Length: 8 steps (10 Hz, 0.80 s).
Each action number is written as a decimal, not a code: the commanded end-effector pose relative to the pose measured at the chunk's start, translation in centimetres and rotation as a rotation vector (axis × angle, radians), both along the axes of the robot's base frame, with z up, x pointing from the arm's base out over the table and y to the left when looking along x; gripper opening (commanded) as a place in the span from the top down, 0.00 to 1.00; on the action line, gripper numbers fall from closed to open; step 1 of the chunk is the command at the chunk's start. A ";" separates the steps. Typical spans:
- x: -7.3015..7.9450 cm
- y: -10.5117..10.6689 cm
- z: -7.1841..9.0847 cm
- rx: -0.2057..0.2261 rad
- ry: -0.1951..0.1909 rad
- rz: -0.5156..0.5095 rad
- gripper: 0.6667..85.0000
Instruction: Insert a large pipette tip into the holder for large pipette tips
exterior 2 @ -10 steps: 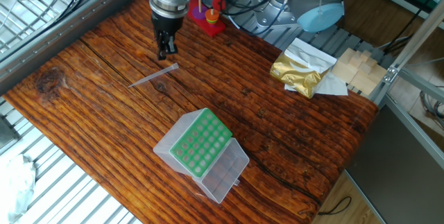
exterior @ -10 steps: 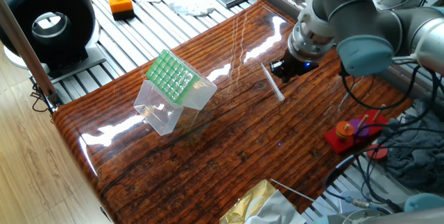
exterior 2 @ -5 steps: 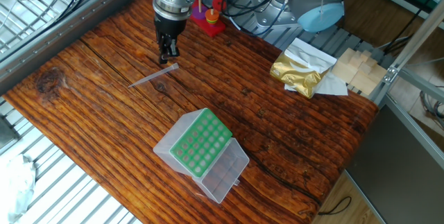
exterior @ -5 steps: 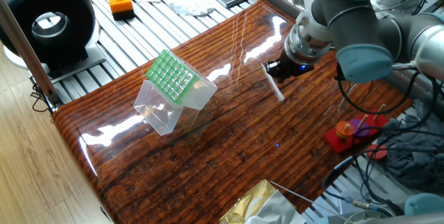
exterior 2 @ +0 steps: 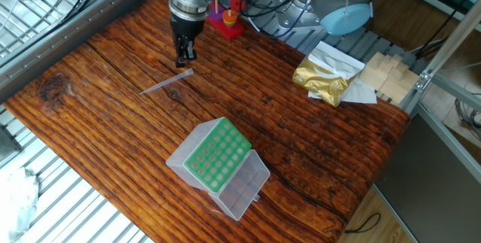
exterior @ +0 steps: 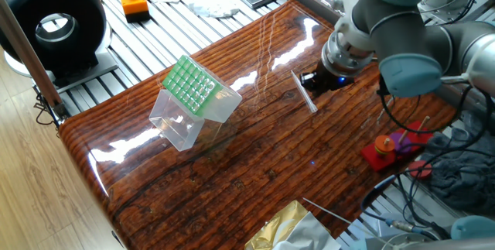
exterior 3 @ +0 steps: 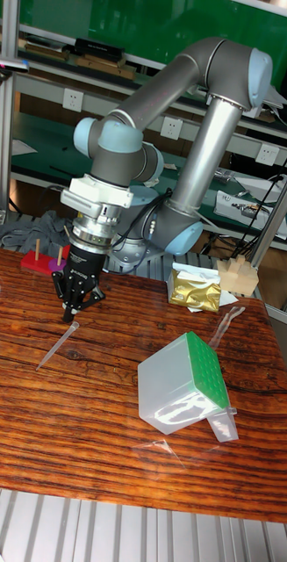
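The large pipette tip (exterior: 304, 92) is a slim translucent tube lying flat on the wooden table (exterior: 255, 157). It also shows as the pale tip (exterior 2: 167, 82) and the tip (exterior 3: 57, 346). My gripper (exterior: 313, 82) points down right beside the tip's wide end, hovering close above the wood. The gripper (exterior 2: 183, 61) has its fingers pressed together with nothing between them; the gripper (exterior 3: 72, 314) narrows to a point just above the tip's upper end. The holder for large pipette tips (exterior: 192, 87), a clear box with a green hole grid, lies tilted with its lid open.
A red peg toy (exterior: 394, 148) stands near the table edge behind the arm. A gold foil bag (exterior 2: 323, 74) and wooden blocks (exterior 2: 387, 74) sit at one end. An orange button box (exterior: 134, 1) and a black ring device (exterior: 52, 24) stand off the table.
The gripper has crept a little lower and closer to the tip's wide end. The tip and the holder have not moved.
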State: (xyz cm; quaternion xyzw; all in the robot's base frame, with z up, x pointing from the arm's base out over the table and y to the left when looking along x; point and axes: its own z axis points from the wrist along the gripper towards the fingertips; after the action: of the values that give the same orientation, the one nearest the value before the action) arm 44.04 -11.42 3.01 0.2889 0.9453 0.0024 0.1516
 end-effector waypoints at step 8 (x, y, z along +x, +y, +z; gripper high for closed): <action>-0.9 0.6 -1.1 -0.009 0.033 0.004 0.94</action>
State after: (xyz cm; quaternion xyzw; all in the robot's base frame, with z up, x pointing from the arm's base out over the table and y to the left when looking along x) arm 43.38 -10.86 1.93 0.2926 0.9453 -0.0047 0.1440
